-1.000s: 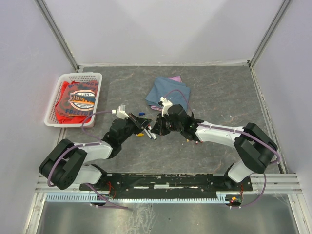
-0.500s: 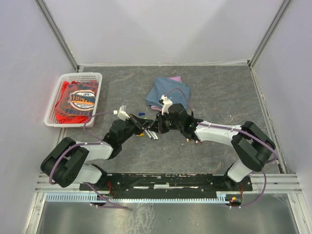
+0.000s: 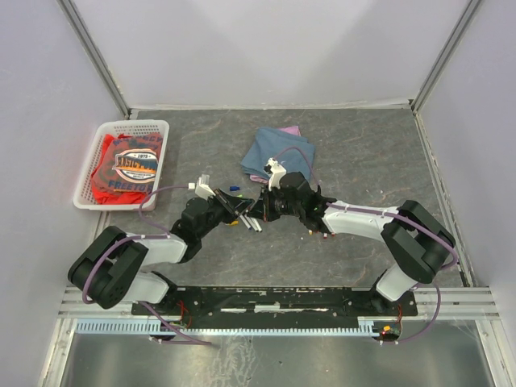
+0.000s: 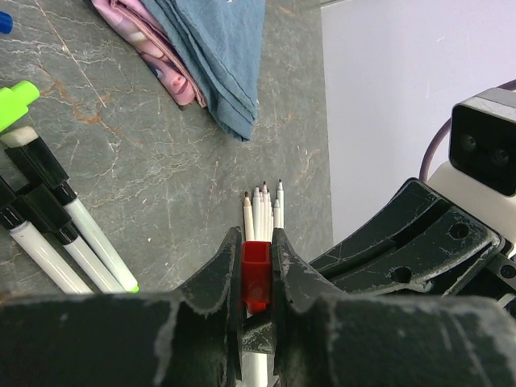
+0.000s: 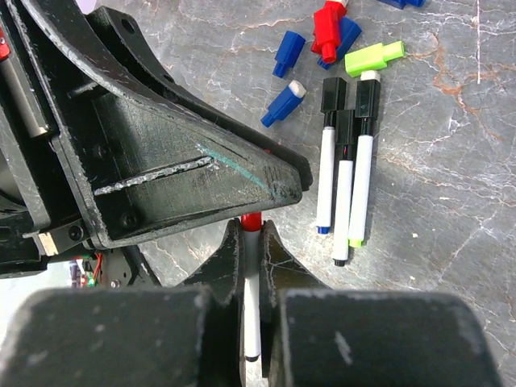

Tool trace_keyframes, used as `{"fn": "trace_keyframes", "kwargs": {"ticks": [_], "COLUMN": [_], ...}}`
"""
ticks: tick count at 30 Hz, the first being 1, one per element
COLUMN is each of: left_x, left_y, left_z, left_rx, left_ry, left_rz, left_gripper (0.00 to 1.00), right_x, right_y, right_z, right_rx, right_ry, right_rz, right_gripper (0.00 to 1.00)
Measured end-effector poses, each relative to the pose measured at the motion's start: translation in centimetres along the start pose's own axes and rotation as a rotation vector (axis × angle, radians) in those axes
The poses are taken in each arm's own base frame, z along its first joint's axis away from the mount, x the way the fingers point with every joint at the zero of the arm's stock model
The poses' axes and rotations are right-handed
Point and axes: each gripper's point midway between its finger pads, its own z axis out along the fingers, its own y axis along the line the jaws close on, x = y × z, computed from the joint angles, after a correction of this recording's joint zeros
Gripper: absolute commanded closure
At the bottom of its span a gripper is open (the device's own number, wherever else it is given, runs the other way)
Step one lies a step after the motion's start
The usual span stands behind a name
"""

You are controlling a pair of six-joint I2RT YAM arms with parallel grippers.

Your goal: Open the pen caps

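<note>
- A small square red plastic pen cap is pinched between the black fingers of the left gripper, which are closed tight on its sides.
- The right gripper is clamped narrowly around the thin white pen barrel, just below its red end and tip to tip with the left one.
- The two meet over the middle of the grey marbled table, near the folded blue cloth.
- Three white pens with black upper ends lie side by side on the table.
- Loose blue caps, a loose red cap and a lime-green cap lie just beyond them.
- A bunch of uncapped white pens lies ahead of the left fingers.
- A white plastic basket holding red printed cloth stands at the table's left edge.
</note>
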Motion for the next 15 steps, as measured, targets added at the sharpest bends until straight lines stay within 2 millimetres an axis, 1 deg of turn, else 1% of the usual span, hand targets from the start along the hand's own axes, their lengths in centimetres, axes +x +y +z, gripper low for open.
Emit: {"fn": "trace_keyframes", "kwargs": {"ticks": [3,7,11,15], "left_x": [0.0,-0.3,-1.3,-2.1], "left_y": [0.2,0.5,0.4,0.3], "left_z": [0.1,0.8,2.1,3.8], "left_rx": [-0.017,-0.070,-0.136,-0.199], "left_ry": [0.001,-0.002,-0.022,-0.034], "left_rz": [-0.001,0.006,0.044,0.085], "left_gripper": [0.97,0.97,0.97,0.97], "right_x": [0.1,-0.2,-1.3,-2.5], "right_y": [-0.2,-1.1,-1.9,-2.9], "right_z": [0.0,0.0,0.3,0.5], "right_rx": [0.010,0.054,0.118,0.207], "right_ry": [0.003,-0.012,-0.055,-0.108], "right_rz": [-0.005,-0.028,-0.072,-0.124], "right_gripper": [0.99,0.99,0.99,0.99]}}
